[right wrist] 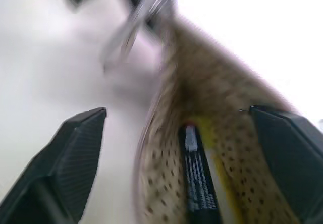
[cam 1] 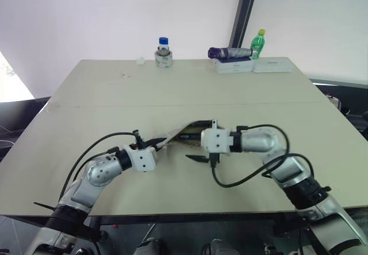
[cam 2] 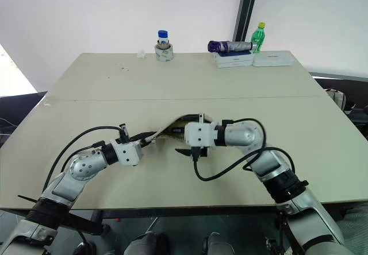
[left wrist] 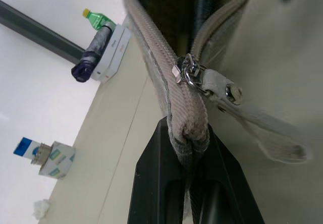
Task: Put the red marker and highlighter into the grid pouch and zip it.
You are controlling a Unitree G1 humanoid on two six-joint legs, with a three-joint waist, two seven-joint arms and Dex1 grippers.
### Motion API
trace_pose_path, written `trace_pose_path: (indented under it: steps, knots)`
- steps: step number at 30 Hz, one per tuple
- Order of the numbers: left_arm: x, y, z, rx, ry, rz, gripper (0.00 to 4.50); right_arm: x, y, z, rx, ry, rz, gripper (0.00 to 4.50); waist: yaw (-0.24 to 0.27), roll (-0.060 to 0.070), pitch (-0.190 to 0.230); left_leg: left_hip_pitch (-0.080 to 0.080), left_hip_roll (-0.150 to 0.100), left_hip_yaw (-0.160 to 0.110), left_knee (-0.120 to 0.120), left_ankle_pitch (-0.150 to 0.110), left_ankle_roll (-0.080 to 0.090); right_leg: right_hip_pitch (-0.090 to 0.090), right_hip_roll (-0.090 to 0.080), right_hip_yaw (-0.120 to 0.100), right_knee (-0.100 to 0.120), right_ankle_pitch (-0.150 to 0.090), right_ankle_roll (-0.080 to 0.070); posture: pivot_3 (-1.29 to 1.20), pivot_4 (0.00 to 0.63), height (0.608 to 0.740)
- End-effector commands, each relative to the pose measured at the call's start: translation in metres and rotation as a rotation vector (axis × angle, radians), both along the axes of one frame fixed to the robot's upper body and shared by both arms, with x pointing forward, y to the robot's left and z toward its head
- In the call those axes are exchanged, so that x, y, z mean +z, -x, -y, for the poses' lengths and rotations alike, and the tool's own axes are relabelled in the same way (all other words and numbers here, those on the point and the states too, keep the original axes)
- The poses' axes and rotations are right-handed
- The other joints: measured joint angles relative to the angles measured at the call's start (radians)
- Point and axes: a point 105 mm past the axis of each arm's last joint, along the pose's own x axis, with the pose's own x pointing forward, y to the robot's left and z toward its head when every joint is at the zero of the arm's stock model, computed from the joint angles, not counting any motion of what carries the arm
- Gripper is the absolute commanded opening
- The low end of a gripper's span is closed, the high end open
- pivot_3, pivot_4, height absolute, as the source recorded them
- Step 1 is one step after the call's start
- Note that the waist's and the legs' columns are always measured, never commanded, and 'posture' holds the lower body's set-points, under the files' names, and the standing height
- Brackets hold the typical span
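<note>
On the left, the left gripper (cam 1: 156,144) is pinching the end seam of the grid pouch (left wrist: 187,133), its two black fingers closed tight on the fabric just below the zipper slider (left wrist: 185,74) and its pull cord (left wrist: 267,133). The pouch is lying near the middle of the table (cam 1: 190,88), mouth gaping open between the two arms. It is looking soft, light and floppy, likely to sag unless the seam end is kept anchored; the cord loop is probably the best place to take hold for zipping, being small but slack enough to pinch.

Inside the pouch, the red marker (right wrist: 198,183) is lying lengthwise with the highlighter (right wrist: 219,176) just beside it; both seem stiff, light and smooth, likely to slide if the pouch is tipped.

On the right, the right gripper (cam 1: 202,151) is hovering over the open mouth with its fingers spread wide, gripping nothing.

Counting: one pouch, one marker, one highlighter, one slider, two grippers.
</note>
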Motion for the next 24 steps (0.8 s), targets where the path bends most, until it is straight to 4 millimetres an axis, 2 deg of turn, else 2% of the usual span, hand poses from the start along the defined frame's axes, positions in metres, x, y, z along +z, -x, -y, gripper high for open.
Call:
trace_pose_path:
  steps: [1,3,6,8,11,13,15,17,19,24]
  knots:
    - [0.016,-0.002,-0.010,0.021,0.032,0.040,0.00,0.027,0.016,0.003,0.024,-0.176,-0.105,4.44,0.000,0.000,0.000,0.000,0.000,0.000,0.000,0.000,0.000,0.000,0.000,0.000,0.000,0.000,0.000,0.00,0.150,0.740]
    - [0.018,-0.006,-0.014,0.039,0.049,0.035,0.00,0.028,0.023,0.005,0.024,-0.246,-0.215,4.44,0.002,0.000,0.000,0.000,0.000,-0.001,0.000,-0.002,0.003,0.000,0.000,0.000,0.000,0.000,0.000,0.00,0.150,0.740]
    - [0.020,-0.009,-0.009,0.038,0.089,0.011,0.00,0.009,0.041,0.005,0.047,-0.256,-0.405,4.44,0.003,0.000,0.000,0.000,0.000,-0.001,0.001,-0.004,0.007,0.001,-0.001,0.000,0.000,0.000,0.000,0.00,0.150,0.740]
    - [0.019,-0.010,-0.005,0.033,0.107,-0.007,0.00,0.004,0.045,0.003,0.025,-0.318,-0.516,4.44,0.002,0.000,0.000,0.000,0.000,-0.001,0.001,-0.004,0.007,0.001,-0.001,0.000,0.000,0.000,0.000,0.00,0.150,0.740]
    - [0.018,-0.010,0.004,0.016,0.111,-0.020,0.00,-0.021,0.041,0.006,-0.081,-0.350,-0.669,4.44,0.001,0.000,0.000,0.000,0.000,-0.002,0.001,-0.004,0.007,0.001,-0.001,0.000,0.000,0.000,0.000,0.00,0.150,0.740]
    - [0.015,-0.008,0.011,-0.007,0.088,-0.029,0.00,-0.044,0.045,0.004,-0.119,-0.339,-0.816,4.44,0.001,0.000,0.000,0.000,0.000,-0.002,0.001,-0.004,0.007,0.001,-0.001,0.000,0.000,0.000,0.000,0.00,0.150,0.740]
    - [0.013,-0.007,0.014,-0.024,0.070,-0.036,0.00,-0.061,0.042,0.000,-0.178,-0.346,-0.878,4.44,0.001,0.000,0.000,0.000,0.000,-0.002,0.001,-0.004,0.007,0.001,-0.001,0.000,0.000,0.000,0.000,0.00,0.150,0.740]
    - [0.012,-0.007,0.015,-0.029,0.057,-0.041,0.00,-0.060,0.034,-0.009,-0.211,-0.435,-0.935,4.44,-0.002,0.000,0.000,0.000,0.000,-0.002,0.001,-0.004,0.007,0.001,-0.001,0.000,0.000,0.000,0.000,0.00,0.150,0.740]
    - [0.011,-0.008,0.016,-0.031,0.050,-0.045,0.00,-0.063,0.028,-0.018,-0.234,-0.448,-0.943,4.44,-0.003,0.000,0.000,0.000,0.000,-0.002,0.001,-0.004,0.006,0.001,0.000,0.000,0.000,0.000,-0.001,0.00,0.150,0.740]
    - [0.009,-0.004,0.023,-0.065,-0.020,-0.017,0.00,-0.050,0.007,-0.041,-0.261,-0.590,-0.900,4.44,0.000,0.000,0.000,0.000,0.000,-0.002,0.001,-0.004,0.006,0.001,0.000,0.000,0.000,0.000,0.000,0.00,0.150,0.740]
